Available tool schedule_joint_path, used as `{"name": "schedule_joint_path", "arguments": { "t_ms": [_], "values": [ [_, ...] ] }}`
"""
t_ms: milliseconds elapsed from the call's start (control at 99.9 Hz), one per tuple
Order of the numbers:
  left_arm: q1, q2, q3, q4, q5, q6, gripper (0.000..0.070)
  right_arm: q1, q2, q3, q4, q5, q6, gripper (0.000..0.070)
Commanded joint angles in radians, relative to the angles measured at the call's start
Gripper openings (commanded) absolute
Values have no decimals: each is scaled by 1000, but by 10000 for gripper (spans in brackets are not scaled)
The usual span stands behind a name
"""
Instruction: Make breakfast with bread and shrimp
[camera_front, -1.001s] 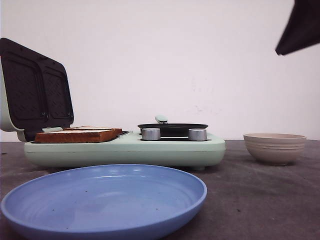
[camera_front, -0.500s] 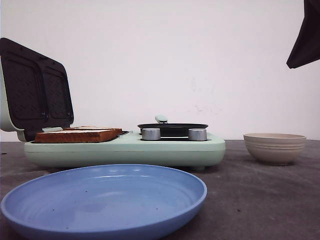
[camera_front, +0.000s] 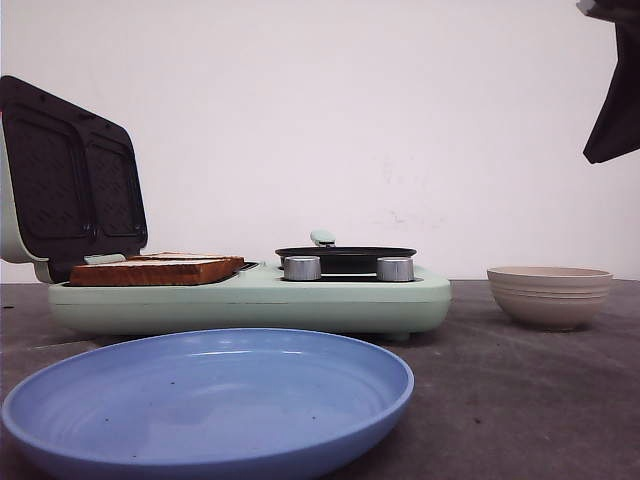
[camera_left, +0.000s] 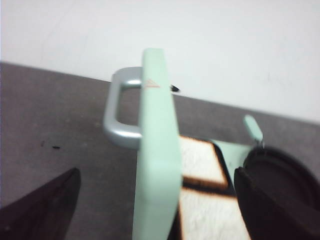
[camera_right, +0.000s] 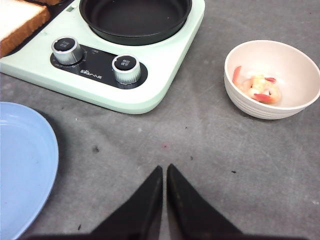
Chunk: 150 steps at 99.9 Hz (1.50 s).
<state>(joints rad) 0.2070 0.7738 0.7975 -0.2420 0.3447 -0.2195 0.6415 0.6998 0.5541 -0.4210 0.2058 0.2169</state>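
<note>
Front view: bread (camera_front: 155, 269) lies in the open green breakfast maker (camera_front: 250, 298) at left; my right arm shows upper right. Left wrist view: my left gripper (camera_left: 155, 210) is spread around the raised lid (camera_left: 157, 150). Right wrist view: my right gripper (camera_right: 164, 175) is pressed together, empty; shrimp (camera_right: 257, 88) sits in the beige bowl (camera_right: 240, 102), upper right.

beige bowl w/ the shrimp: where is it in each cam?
Front view: beige bowl on the table at right, right of the green cooker; contents hidden by its rim.
Left wrist view: not in it.
Right wrist view: upper right, shrimp inside, gripper shut and away from it.
Shared landmark: the black pan on the cooker.
</note>
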Motion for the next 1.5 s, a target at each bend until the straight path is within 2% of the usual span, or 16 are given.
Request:
{"name": "schedule_joint_path", "arguments": {
  "t_ms": [0,60,190,350,470,740,1051,1291,1491],
  "values": [
    [36,17,12,47,28,-130,537,9,3,1,19,1,12,4],
    [69,35,13,84,50,-197,503,9,3,1,24,0,12,4],
    [136,89,13,155,103,-328,502,9,3,1,32,-10,12,4],
    [183,186,13,270,194,-447,502,9,3,1,32,-23,12,4],
    [200,269,13,341,244,-494,502,9,3,1,32,-26,11,4],
    [201,445,36,453,328,-520,502,9,3,1,41,-49,11,4],
    [201,627,197,442,449,-518,498,9,4,1,55,-49,11,4],
    [200,741,331,345,553,-489,469,9,4,1,54,-49,11,4],
    [199,829,457,178,634,-392,469,9,4,1,54,-49,11,4]
  ]
}}
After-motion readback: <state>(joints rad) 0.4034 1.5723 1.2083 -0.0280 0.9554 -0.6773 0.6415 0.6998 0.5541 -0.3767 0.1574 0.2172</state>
